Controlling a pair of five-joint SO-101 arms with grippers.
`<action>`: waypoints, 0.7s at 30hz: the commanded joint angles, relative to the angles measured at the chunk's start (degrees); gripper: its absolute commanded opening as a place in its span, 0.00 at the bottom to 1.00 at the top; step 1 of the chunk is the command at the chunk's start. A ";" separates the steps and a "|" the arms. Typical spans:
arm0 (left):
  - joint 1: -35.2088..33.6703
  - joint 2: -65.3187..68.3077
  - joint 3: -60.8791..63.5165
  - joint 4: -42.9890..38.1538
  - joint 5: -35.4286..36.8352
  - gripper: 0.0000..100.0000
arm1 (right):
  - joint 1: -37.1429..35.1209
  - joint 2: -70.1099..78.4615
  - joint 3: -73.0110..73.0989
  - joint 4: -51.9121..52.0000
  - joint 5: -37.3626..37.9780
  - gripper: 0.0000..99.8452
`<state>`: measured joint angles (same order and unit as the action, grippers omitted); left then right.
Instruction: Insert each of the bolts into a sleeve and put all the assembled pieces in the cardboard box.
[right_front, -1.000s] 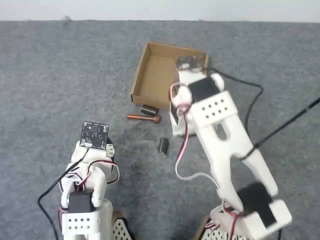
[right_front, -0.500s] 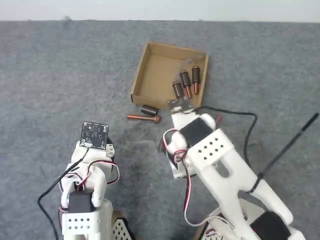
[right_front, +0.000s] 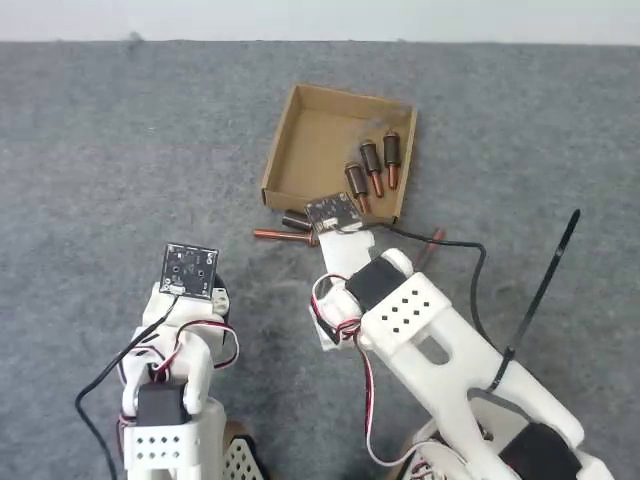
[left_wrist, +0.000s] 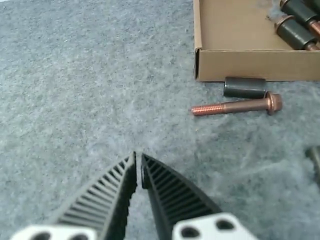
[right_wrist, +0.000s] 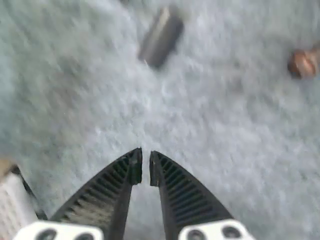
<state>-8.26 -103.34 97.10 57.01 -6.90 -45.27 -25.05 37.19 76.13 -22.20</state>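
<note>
The left arm (right_front: 175, 370) sits by the near edge of the table (right_front: 100, 150), on the left, and it has not moved in the last second. The left gripper (left_wrist: 138, 157) hangs over bare table with its jaws closed on nothing. Ahead of it, close to the middle of the table, a loose bolt (left_wrist: 235, 106) lies flat. A loose sleeve (left_wrist: 244, 87) lies just beside the bolt, right against the near wall of the cardboard box (right_front: 275, 150). The box sits toward the far edge. Inside it, three finished pieces (right_front: 370, 165) lie side by side along its right wall, each a bolt with a sleeve on it. A second ago the right arm (right_front: 410, 315) was stretched out over that part of the box and hid it. Now the arm has pulled back toward the near edge, so the three pieces show. The right gripper (right_wrist: 145, 155) has its jaws closed, with only a thin gap, and it holds nothing, so it looks like it just dropped a piece off. Another sleeve (right_wrist: 161, 36) lies on the table just ahead of its tips. Another bolt (right_front: 432, 243) lies to the right of the arm, near the box's near right corner. So three pieces seem done, and two bolts and two sleeves still wait on the table. The right arm is probably going for the next part.
</note>
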 joint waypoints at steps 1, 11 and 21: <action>-0.35 -0.44 -0.48 0.62 -0.53 0.01 | 0.04 -2.07 -0.26 -5.58 -3.34 0.01; -0.35 -0.44 -0.48 0.62 -0.53 0.01 | 1.54 11.38 -0.62 -17.98 -3.60 0.13; -0.35 -0.44 -0.48 0.62 -0.53 0.01 | 6.55 17.89 -0.62 -29.76 -3.52 0.06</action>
<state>-8.26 -103.34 97.10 57.01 -6.90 -39.65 -7.21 37.19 48.53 -25.19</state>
